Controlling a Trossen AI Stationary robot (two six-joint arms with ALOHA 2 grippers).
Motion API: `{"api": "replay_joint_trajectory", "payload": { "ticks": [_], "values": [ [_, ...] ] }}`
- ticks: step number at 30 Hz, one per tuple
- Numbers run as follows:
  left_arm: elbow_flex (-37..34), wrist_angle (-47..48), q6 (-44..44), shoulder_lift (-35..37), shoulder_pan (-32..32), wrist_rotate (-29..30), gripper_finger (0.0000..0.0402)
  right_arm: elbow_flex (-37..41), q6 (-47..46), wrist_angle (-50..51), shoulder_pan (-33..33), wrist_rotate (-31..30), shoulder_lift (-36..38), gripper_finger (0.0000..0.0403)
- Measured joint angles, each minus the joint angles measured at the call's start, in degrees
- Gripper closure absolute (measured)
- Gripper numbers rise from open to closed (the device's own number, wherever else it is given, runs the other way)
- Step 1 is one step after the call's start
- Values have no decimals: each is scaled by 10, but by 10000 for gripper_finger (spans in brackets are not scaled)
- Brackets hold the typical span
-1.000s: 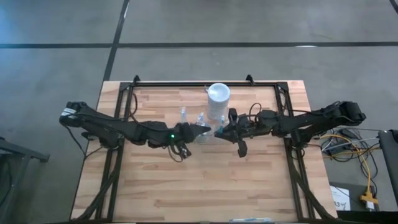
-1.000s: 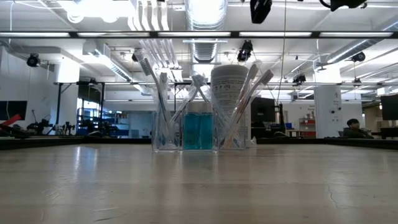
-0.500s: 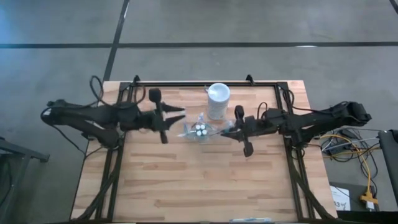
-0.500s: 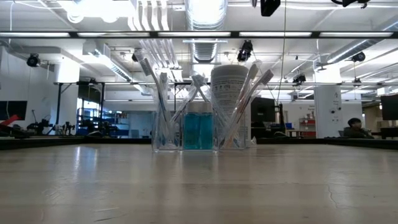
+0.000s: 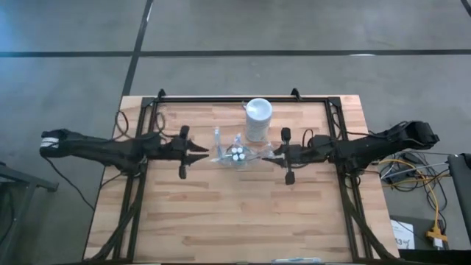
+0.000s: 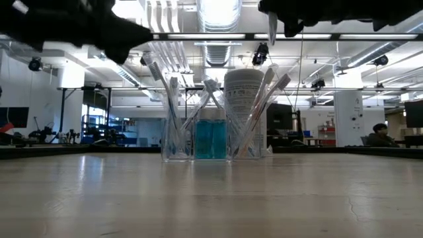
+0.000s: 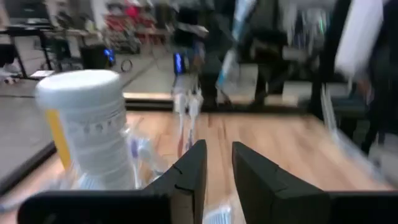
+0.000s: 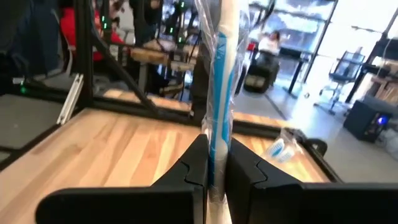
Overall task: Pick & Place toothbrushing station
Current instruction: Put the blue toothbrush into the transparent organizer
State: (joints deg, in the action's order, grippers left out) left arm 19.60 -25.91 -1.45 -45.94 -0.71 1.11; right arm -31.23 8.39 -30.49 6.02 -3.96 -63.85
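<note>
The station stands at the table's far middle. A tall white cup (image 5: 258,118) (image 6: 244,109) is behind, and a clear holder (image 5: 235,154) (image 6: 177,142) with teal white-capped tubes (image 6: 211,139) and leaning pale toothbrushes (image 6: 160,89) is in front. My left gripper (image 5: 203,150) (image 7: 217,165) is left of the holder, slightly open and empty. My right gripper (image 5: 269,153) (image 8: 216,163) is right of the holder, shut on a wrapped pale blue-white toothbrush (image 8: 219,87). My right gripper pinches the wrapped toothbrush between its two fingers, on the shaft (image 8: 217,142). The fingers lie across it. Most of the toothbrush sticks out past the fingers, clear of the table. Which end it has, I cannot tell.
A black metal frame (image 5: 228,100) runs along the table's far edge and down both sides. The bare wooden top (image 5: 235,213) stretches in front of the station. Cables (image 5: 419,173) lie off the table's right edge.
My left gripper has drawn back from over the holder toward the table's left edge and turned about. My right gripper has drawn back a little toward the right edge. Both arms have come down into the top of the low view. The station has stayed in place.
</note>
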Motion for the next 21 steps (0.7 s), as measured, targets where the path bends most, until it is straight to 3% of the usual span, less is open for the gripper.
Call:
{"api": "replay_joint_trajectory", "payload": {
  "ticks": [3,7,16,21],
  "values": [
    [-79,-114,-62,10,-1,23,335,23,12,-37,0,-2,0,383],
    [-129,-174,-93,12,0,35,356,45,24,-57,0,-7,0,383],
    [-99,-176,-107,-7,0,35,394,74,24,-108,0,-7,-23,383],
    [-65,-166,-102,-30,0,34,395,75,23,-121,0,-7,-37,383]
  ]
}}
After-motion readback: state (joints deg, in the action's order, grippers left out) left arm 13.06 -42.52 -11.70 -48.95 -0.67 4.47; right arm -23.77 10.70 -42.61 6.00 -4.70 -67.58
